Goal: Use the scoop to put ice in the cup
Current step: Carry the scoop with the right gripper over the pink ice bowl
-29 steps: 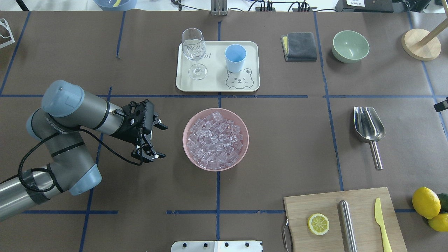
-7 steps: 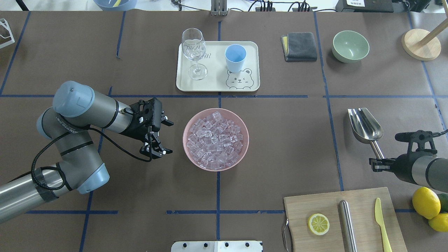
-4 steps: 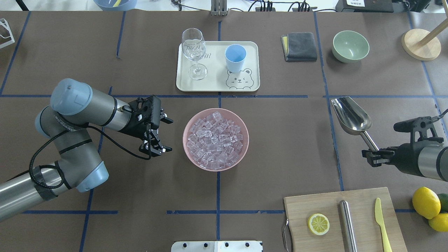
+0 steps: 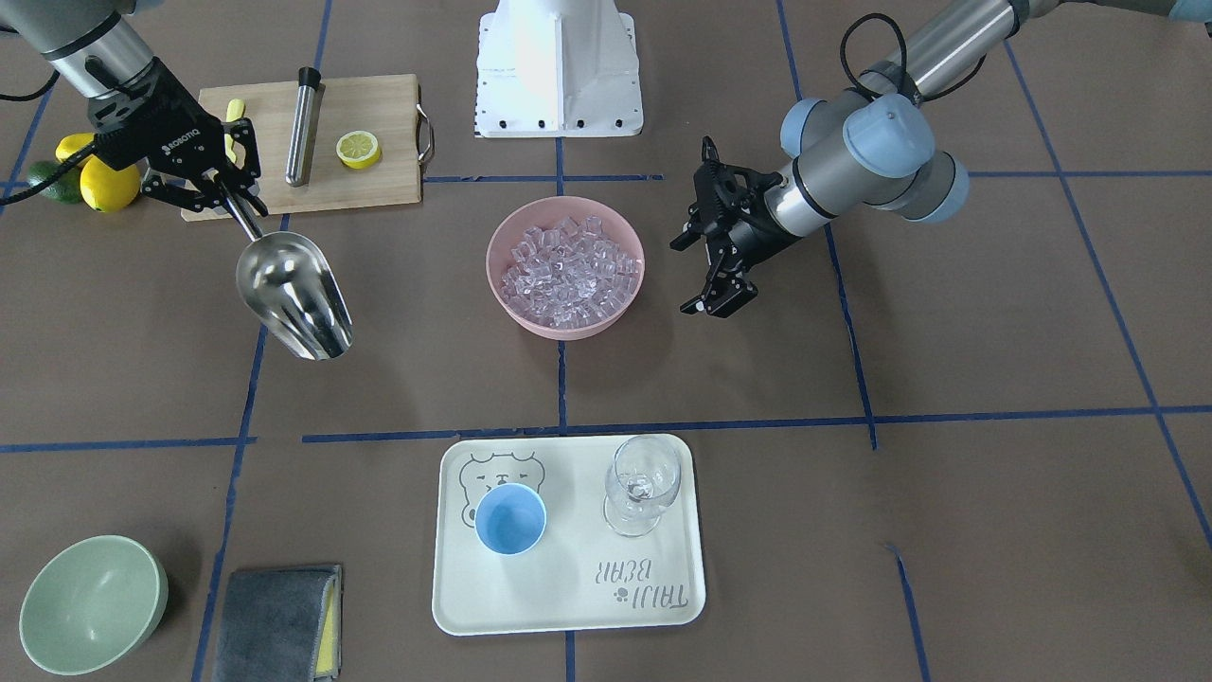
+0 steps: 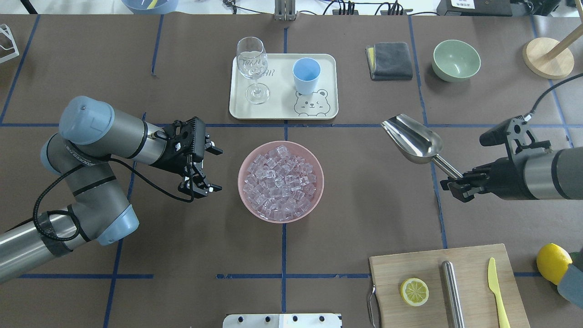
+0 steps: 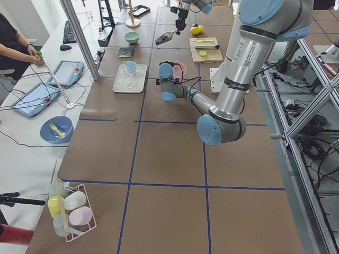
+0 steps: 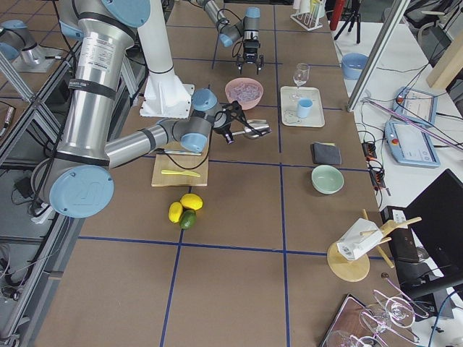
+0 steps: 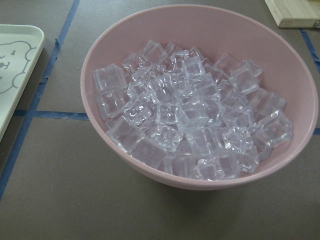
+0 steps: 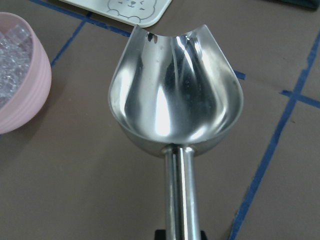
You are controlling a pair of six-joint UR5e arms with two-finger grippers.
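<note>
Scoop (image 5: 414, 141) status: I read it as clamped by the end of its cylindrical handle in the right gripper (image 5: 457, 187), whose fingers are closed tight on the steel. It sits right of centre in the overhead view, lifted off the table (image 5: 364, 205), with the open mouth of the trough pointing to the upper left of the frame. In the right wrist view the trough shows only bare polished steel, and the pink bowl (image 5: 281, 142) appears at the left edge of that frame, apart from the scoop.

Left gripper (image 5: 214, 169) status: fingers spread wide, nothing between them. It hangs just left of the pink bowl in the overhead view, near the rim but not touching it. The left wrist view is filled by the bowl.

Ice (image 5: 280, 182) location: all cubes I can see lie heaped in the pink bowl at the centre of the overhead frame.

Cup (image 5: 306, 75) location: upright on the cream tray (image 5: 278, 109) at upper centre, on the tray's right half, above the printed bear. The wine glass (image 5: 252, 64) stands on the tray's left half, apart from the cup. I see plain blue inside the cup.
</note>
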